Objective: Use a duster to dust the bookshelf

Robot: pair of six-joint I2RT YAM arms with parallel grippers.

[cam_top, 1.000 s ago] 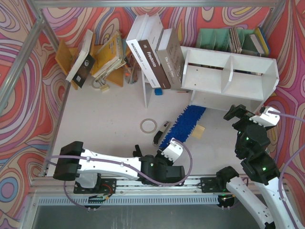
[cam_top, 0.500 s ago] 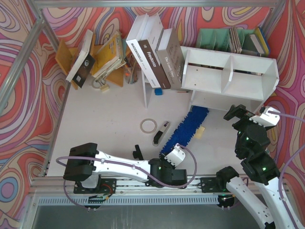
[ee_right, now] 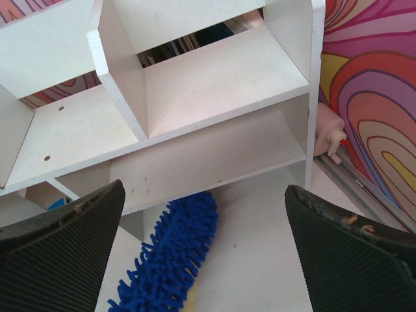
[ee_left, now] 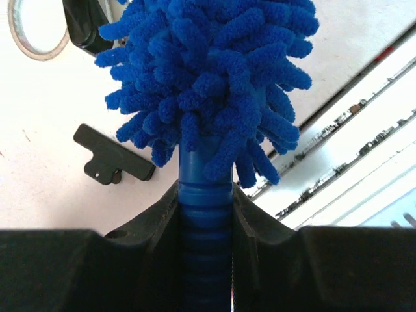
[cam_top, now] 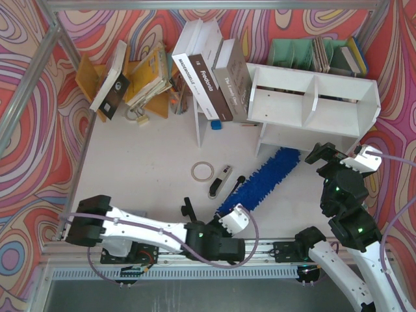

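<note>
Duster point(cam_top: 266, 179): blue microfibre, judged light, soft yielding head on a stiff ribbed handle; best held by that handle, where the left gripper point(ee_left: 206, 195) is clamped on it. Long axis diagonal, low over the table point(cam_top: 149, 156), handle at the near end, tip pointing far-right at the foot of the bookshelf point(cam_top: 312, 97); right gripper point(cam_top: 337, 156) hangs nearby, jaws wide, empty.
</note>
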